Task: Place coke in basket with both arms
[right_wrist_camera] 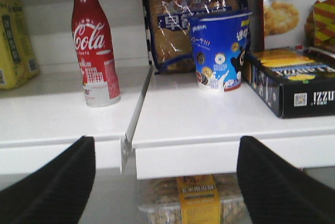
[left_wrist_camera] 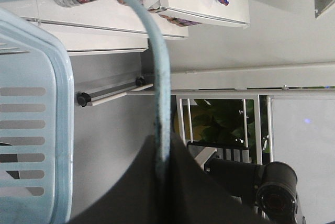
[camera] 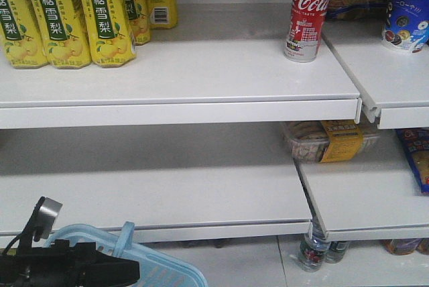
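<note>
Right pincer (right_wrist_camera: 166, 148): gapes wide, black fingers (right_wrist_camera: 52, 182) far apart at the lower corners of its wrist view, grips nothing. Faces the coke (right_wrist_camera: 96, 51), upright on the white upper shelf (right_wrist_camera: 63, 114), ahead of the pincer and up to its left, close to that board's right edge and well apart from both fingers. Faces also, straight ahead and higher, a blue printed cup (right_wrist_camera: 220, 51) on the neighbouring board, with a bag of biscuits (right_wrist_camera: 172, 20) behind the cup and a black box (right_wrist_camera: 293, 82) off to the pincer's right. Looks down, low between the fingers, on a clear biscuit pack with a yellow band (right_wrist_camera: 196, 200) on the shelf beneath. Left pincer (left_wrist_camera: 161, 161): clamps shut on the flat swing handle (left_wrist_camera: 157, 62) of the light blue basket (left_wrist_camera: 31, 130), dark fingers pressed to either side of the band, the basket's slotted wall and thick rim to the left of the pincer in its wrist view. Shows in the front view as a black arm (camera: 67, 270) with a small silver-grey cylinder (camera: 48, 210) at the bottom left, just beside the basket, far below the coke and well to its left. Sits likewise far below a row of yellow drink packs (camera: 60, 12) on that same upper shelf.
</note>
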{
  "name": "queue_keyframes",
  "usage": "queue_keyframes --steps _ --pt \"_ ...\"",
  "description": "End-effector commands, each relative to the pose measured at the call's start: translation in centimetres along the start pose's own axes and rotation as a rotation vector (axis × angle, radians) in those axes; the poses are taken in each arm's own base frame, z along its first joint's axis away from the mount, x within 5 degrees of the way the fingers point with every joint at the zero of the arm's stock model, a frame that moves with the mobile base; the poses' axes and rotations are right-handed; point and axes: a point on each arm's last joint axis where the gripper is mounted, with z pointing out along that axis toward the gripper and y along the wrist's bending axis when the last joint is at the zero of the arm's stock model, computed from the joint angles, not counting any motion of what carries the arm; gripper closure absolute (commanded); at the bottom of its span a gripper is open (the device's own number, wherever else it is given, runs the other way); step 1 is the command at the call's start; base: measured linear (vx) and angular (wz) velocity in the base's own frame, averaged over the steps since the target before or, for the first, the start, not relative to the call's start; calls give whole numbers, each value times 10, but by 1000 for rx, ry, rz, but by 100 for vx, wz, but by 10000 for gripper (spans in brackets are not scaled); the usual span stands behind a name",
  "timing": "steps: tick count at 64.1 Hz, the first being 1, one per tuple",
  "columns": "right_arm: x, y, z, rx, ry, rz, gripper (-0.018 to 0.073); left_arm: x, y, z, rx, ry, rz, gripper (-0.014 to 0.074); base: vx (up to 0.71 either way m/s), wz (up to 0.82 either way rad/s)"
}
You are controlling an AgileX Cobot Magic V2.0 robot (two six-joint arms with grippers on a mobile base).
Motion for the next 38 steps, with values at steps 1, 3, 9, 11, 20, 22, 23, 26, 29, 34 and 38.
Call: queue_keyframes --steps 1,3,9,11,20,22,23,26,29,34,38 --pt "-29 2 7 -4 -126 4 13 -5 -16 -2 116 -43 -3 603 0 0" --pt "-33 3 12 -15 -118 3 13 -5 -16 -2 116 -43 -3 603 0 0" --pt "-43 10 28 -62 -91 -25 13 -5 -16 -2 116 -43 -3 603 0 0" --pt "-46 14 33 -88 -84 -47 13 -5 -16 -2 116 -43 -3 603 0 0" --pt "-62 34 60 -195 -109 -138 13 -5 -16 -2 116 -43 -3 603 0 0" --pt "-65 38 65 -210 -123 -141 13 -5 -16 -2 116 -43 -3 603 0 0" --pt "-67 40 67 -216 -130 -141 13 -5 -16 -2 116 -43 -3 603 0 0" --pt "-72 46 77 -231 -155 -136 13 -5 -16 -2 116 -43 -3 603 0 0" --pt "-75 49 85 -237 -172 -131 13 -5 -16 -2 116 -43 -3 603 0 0" --pt "-79 54 101 -232 -187 -126 13 -5 -16 -2 116 -43 -3 603 0 0" --pt "-80 57 115 -230 -179 -125 13 -5 -16 -2 116 -43 -3 603 0 0"
